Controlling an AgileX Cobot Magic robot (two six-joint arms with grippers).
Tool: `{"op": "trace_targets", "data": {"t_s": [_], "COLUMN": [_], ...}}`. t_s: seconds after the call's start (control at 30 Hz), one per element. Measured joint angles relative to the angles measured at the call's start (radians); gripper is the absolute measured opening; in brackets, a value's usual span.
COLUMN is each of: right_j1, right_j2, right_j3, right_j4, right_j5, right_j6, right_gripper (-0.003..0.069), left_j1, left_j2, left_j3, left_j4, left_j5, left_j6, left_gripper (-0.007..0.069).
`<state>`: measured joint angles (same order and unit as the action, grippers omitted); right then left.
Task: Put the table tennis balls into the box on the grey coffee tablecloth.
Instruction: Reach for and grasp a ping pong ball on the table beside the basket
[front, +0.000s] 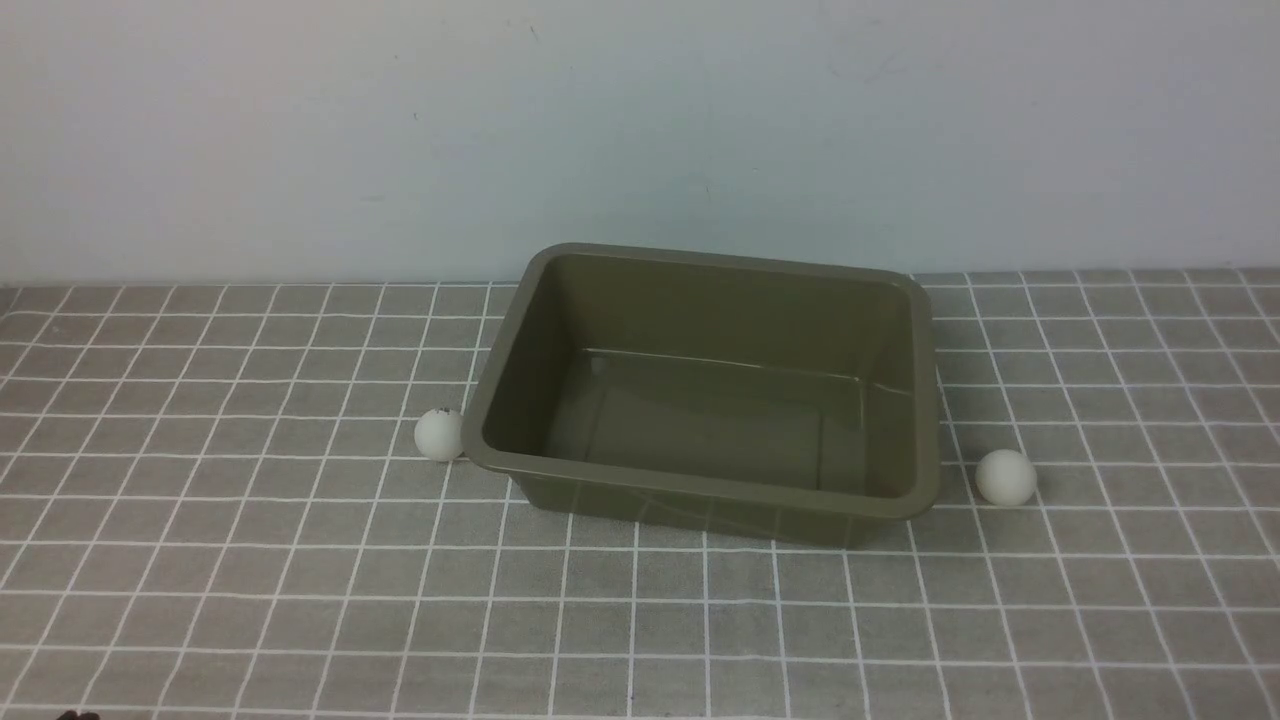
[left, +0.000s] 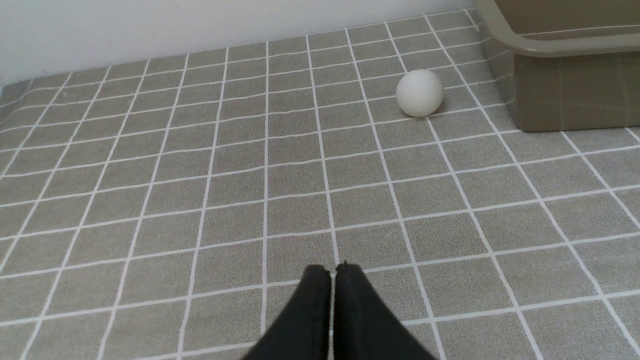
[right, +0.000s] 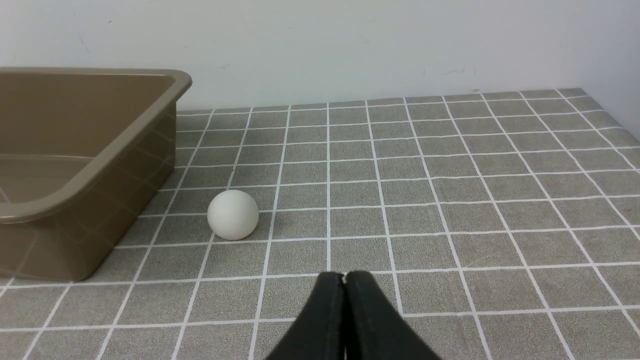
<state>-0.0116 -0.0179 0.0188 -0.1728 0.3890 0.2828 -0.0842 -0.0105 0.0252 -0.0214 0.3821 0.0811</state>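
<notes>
The olive-green box stands empty in the middle of the grey-brown checked tablecloth. One white table tennis ball lies a little way off the box's left side; it also shows in the left wrist view. The second ball lies on the cloth just right of the box and shows in the right wrist view. My left gripper is shut and empty, low over the cloth, well short of its ball. My right gripper is shut and empty, short of its ball. Neither gripper shows in the front view.
A pale wall runs along the back edge of the cloth. The box corner appears in the left wrist view and its side in the right wrist view. A side wall rises at the cloth's right end.
</notes>
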Motion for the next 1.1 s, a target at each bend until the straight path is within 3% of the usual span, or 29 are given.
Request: {"op": "trace_targets", "data": {"t_s": [0.13, 0.33, 0.57, 0.73, 0.8, 0.87, 0.93, 0.97, 1.0, 1.03, 1.07, 1.1], "right_j1": [0.0, 0.0, 0.018, 0.018, 0.018, 0.018, 0.026, 0.027, 0.04, 0.042, 0.051, 0.053], "right_j2": [0.0, 0.0, 0.0, 0.0, 0.0, 0.0, 0.0, 0.002, 0.033, 0.04, 0.114, 0.15], "right_j3": [0.0, 0.002, 0.009, 0.009, 0.009, 0.009, -0.017, -0.017, -0.107, -0.107, -0.207, -0.261], "right_j4": [0.0, 0.033, 0.543, 0.655, 0.658, 0.657, 0.635, 0.635, 0.583, 0.583, 0.53, 0.504], "right_j5": [0.0, -0.013, -0.223, -0.263, -0.28, -0.308, -0.314, -0.314, -0.22, -0.22, -0.117, -0.058], "right_j6": [0.0, 0.015, 0.26, 0.293, 0.297, 0.297, 0.274, 0.274, 0.218, 0.218, 0.158, 0.127], "right_gripper": [-0.0015, -0.0015, -0.0015, -0.0015, -0.0015, -0.0015, -0.0015, -0.0015, -0.0015, -0.0015, -0.0015, -0.0015], "left_j1": [0.0, 0.0, 0.0, 0.0, 0.0, 0.0, 0.0, 0.0, 0.0, 0.0, 0.0, 0.0], "left_j2": [0.0, 0.0, 0.0, 0.0, 0.033, 0.071, 0.214, 0.227, 0.34, 0.356, 0.485, 0.553], "left_j3": [0.003, 0.003, 0.003, -0.002, -0.086, -0.148, -0.328, -0.342, -0.465, -0.465, -0.569, -0.618], "left_j4": [-0.018, -0.157, -0.194, -0.226, -0.279, -0.287, -0.276, -0.275, -0.26, -0.258, -0.25, -0.246], "left_j5": [-0.078, -0.361, -0.626, -0.781, -0.72, -0.639, -0.355, -0.331, -0.136, -0.111, 0.087, 0.156], "left_j6": [-0.03, -0.127, -0.157, -0.222, -0.31, -0.322, -0.322, -0.322, -0.297, -0.293, -0.251, -0.232], "left_gripper": [-0.0005, -0.0005, -0.0005, -0.0005, -0.0005, -0.0005, -0.0005, -0.0005, -0.0005, -0.0005, -0.0005, -0.0005]}}
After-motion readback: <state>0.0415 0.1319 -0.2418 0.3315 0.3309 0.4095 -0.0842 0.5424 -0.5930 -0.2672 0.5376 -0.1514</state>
